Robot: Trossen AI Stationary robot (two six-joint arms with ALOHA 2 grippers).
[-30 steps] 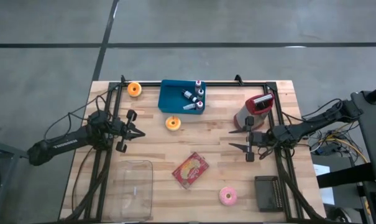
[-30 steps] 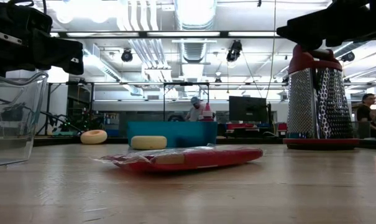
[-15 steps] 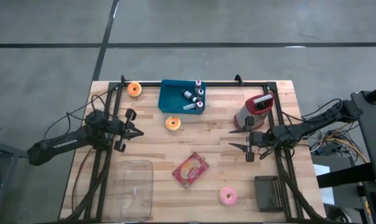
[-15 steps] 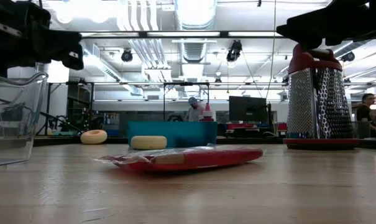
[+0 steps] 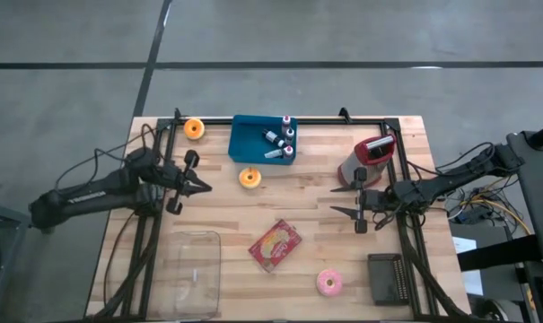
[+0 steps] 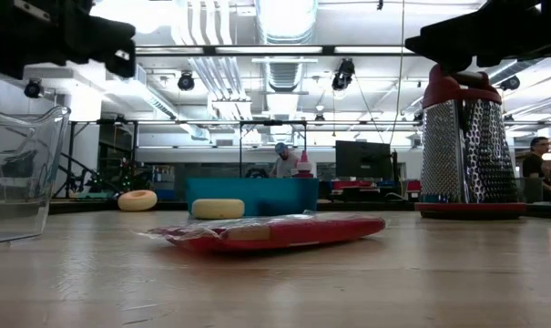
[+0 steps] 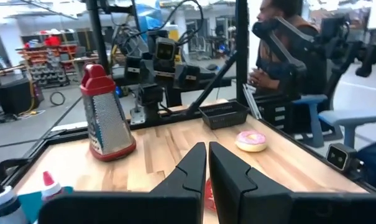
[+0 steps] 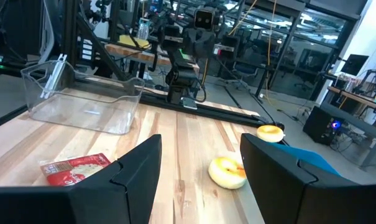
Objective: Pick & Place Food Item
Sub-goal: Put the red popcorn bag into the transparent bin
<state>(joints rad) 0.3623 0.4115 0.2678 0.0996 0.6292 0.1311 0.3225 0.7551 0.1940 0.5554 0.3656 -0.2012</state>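
A yellow-glazed donut (image 5: 249,178) lies on the table near the blue bin (image 5: 253,144). An orange donut (image 5: 194,128) sits at the far left, a pink donut (image 5: 329,283) near the front edge, and a red food packet (image 5: 275,245) lies flat mid-table. My left gripper (image 5: 202,187) hovers shut and empty, left of the yellow-glazed donut, its fingers (image 7: 200,165) level. My right gripper (image 5: 334,200) stands open and empty at the right, beside the grater (image 5: 368,160). It faces the yellow-glazed donut (image 8: 228,171) and the packet (image 8: 76,169).
A clear plastic container (image 5: 194,274) stands at the front left and a black basket (image 5: 391,278) at the front right. Small bottles (image 5: 278,139) lie in the blue bin. A black frame (image 5: 280,119) edges the table. People show in the room beyond.
My left gripper has risen above the table, staying shut and level. My right arm has kept still.
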